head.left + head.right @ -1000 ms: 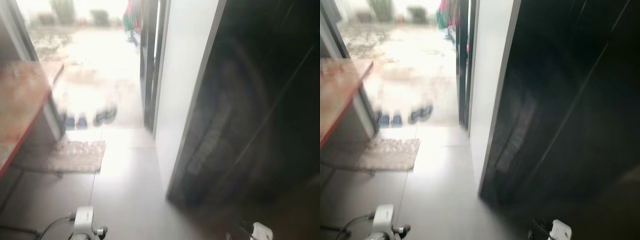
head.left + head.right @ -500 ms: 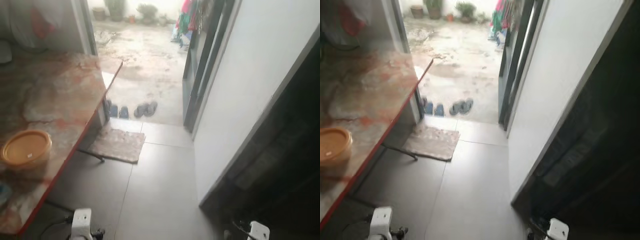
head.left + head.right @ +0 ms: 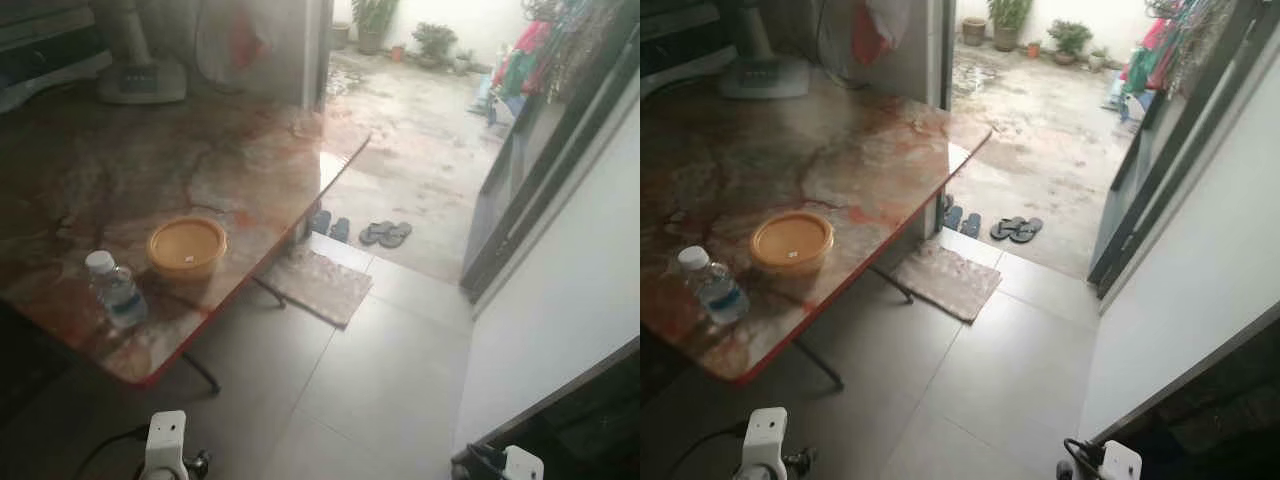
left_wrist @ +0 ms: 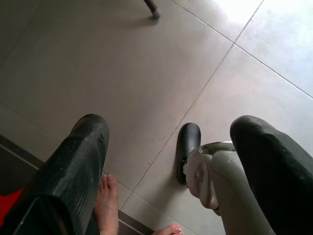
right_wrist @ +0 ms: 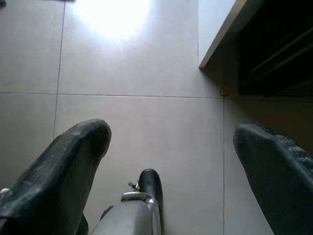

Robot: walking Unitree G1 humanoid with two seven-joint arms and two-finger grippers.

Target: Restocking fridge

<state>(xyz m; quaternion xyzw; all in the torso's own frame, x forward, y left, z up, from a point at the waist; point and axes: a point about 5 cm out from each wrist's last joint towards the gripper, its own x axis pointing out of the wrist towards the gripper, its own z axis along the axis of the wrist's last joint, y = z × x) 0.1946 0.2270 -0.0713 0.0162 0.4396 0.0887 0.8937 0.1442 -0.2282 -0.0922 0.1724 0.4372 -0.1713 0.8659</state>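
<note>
- Left hand (image 4: 168,161) hangs low over floor, fingers spread, empty; right hand (image 5: 171,166) likewise, since nothing is picked yet.
- Bottle (image 3: 114,290) and tub (image 3: 186,246) wait on tabletop (image 3: 230,165) at 10 o'clock, near its edge.

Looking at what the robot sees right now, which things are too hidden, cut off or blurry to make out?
- Contents of the round orange lidded container: lid hides them, head views.
- Label on the clear plastic water bottle: too small and hazy.
- Dark cabinet interior at lower right: in shadow, cut by the frame edge.
- Person's bare foot: mostly cut off, left wrist view.
</note>
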